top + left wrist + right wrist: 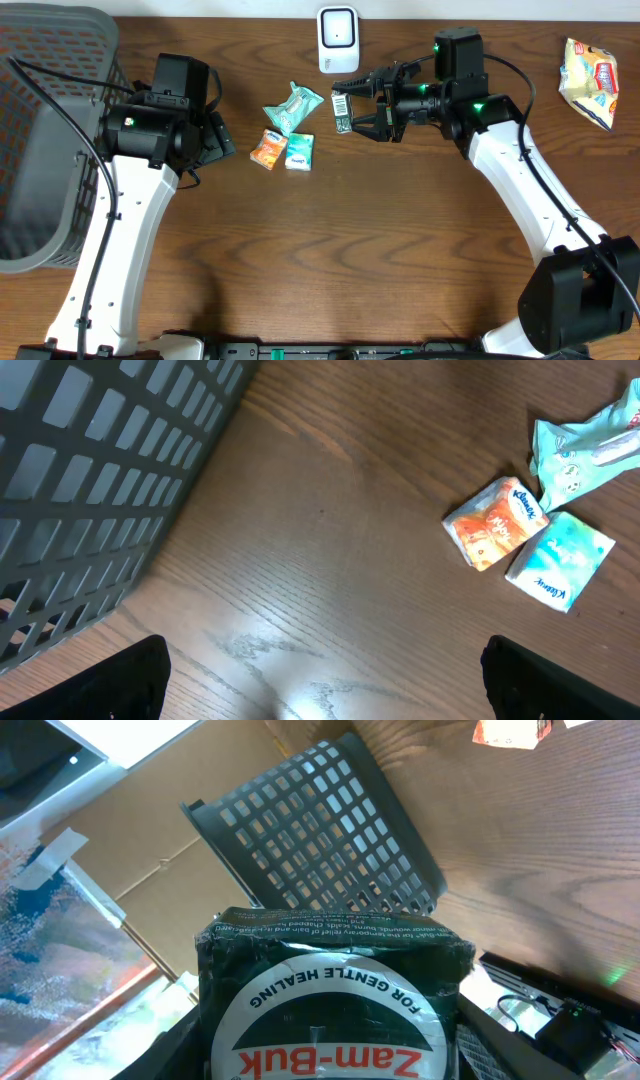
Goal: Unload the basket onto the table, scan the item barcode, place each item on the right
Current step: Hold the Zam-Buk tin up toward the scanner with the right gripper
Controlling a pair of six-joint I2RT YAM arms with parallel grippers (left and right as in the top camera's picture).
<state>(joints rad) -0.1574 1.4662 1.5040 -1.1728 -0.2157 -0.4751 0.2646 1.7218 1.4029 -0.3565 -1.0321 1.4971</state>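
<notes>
A wooden table (400,260) is lying mostly bare across its 6 o'clock half, leaving open room there. A grey basket (40,130) is sitting against the 9 o'clock edge. The right arm (520,190) is reaching from 5 o'clock toward 11. The left arm (120,230) is stretching up beside the basket, its left claw (325,685) gaping wide and holding nothing. A bag (590,80) is lying at 2 o'clock. A white scanner (338,40) is standing at 12. Three packs (299,151) are lying near centre. The right claw (353,108), partly closed, is gripping a small Zam-Buk box at the scanner's 6 o'clock, long axis running 12 to 6, barcode facing up.
</notes>
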